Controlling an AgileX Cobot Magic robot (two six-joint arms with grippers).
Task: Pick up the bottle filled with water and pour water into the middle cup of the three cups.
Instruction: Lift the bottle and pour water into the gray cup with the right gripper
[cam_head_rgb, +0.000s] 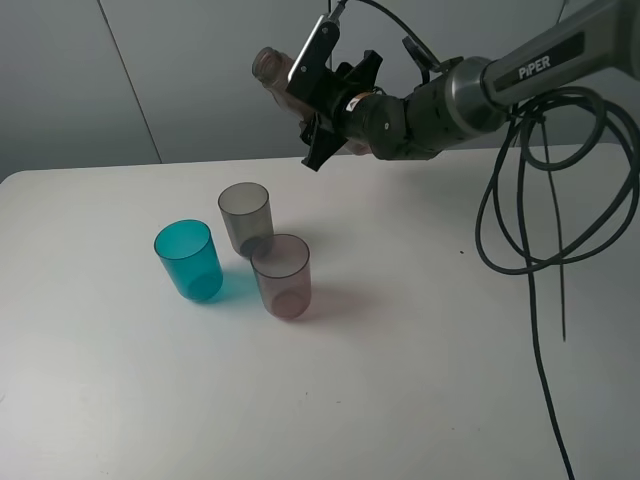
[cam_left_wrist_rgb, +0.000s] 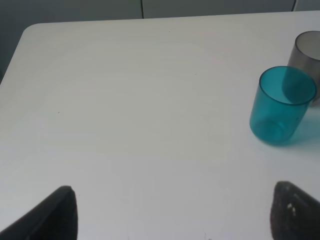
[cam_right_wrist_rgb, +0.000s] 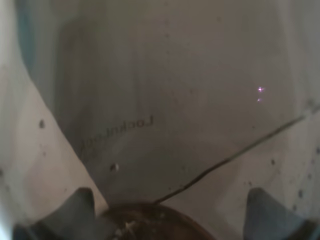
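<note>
My right gripper (cam_head_rgb: 322, 100) is shut on the brownish-pink bottle (cam_head_rgb: 272, 70), held high and tipped about halfway with its neck pointing up and left. The bottle hangs above and slightly right of the smoky grey middle cup (cam_head_rgb: 245, 218). I see no stream of water. The teal cup (cam_head_rgb: 189, 260) stands front left of the grey one and the pinkish-mauve cup (cam_head_rgb: 281, 276) front right. The right wrist view is filled by the bottle (cam_right_wrist_rgb: 165, 100) between the right gripper (cam_right_wrist_rgb: 170, 215) fingers. My left gripper (cam_left_wrist_rgb: 175, 220) is open high over the table, with the teal cup (cam_left_wrist_rgb: 282, 105) and grey cup (cam_left_wrist_rgb: 306, 52) beyond.
The white table (cam_head_rgb: 430, 380) ends at a grey wall behind the cups. Black cables (cam_head_rgb: 545, 200) hang in loops from the right arm down over the table's right side.
</note>
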